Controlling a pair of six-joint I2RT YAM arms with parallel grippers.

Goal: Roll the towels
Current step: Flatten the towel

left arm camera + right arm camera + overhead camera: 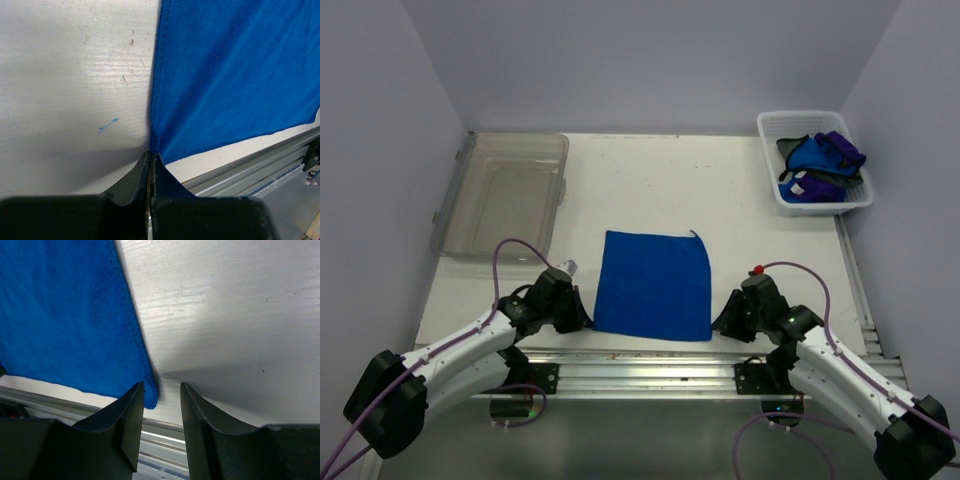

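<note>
One bright blue towel (654,285) lies spread flat on the white table, close to the near edge. My left gripper (582,318) is at its near-left corner. In the left wrist view the jaws of this gripper (151,154) are pressed together, with the corner of the towel (235,75) pinched at their tips. My right gripper (723,322) is at the near-right corner. Its jaws stand open, and the towel's corner (150,395) lies between the fingers of the gripper (162,387), beside the left one. More towels (820,160), blue and purple, are bunched in a basket.
The white basket (767,150) stands at the back right corner. A clear plastic bin (505,200) stands at the back left. An aluminium rail (640,362) runs along the table's near edge, just in front of the towel's near hem. Walls close in on three sides.
</note>
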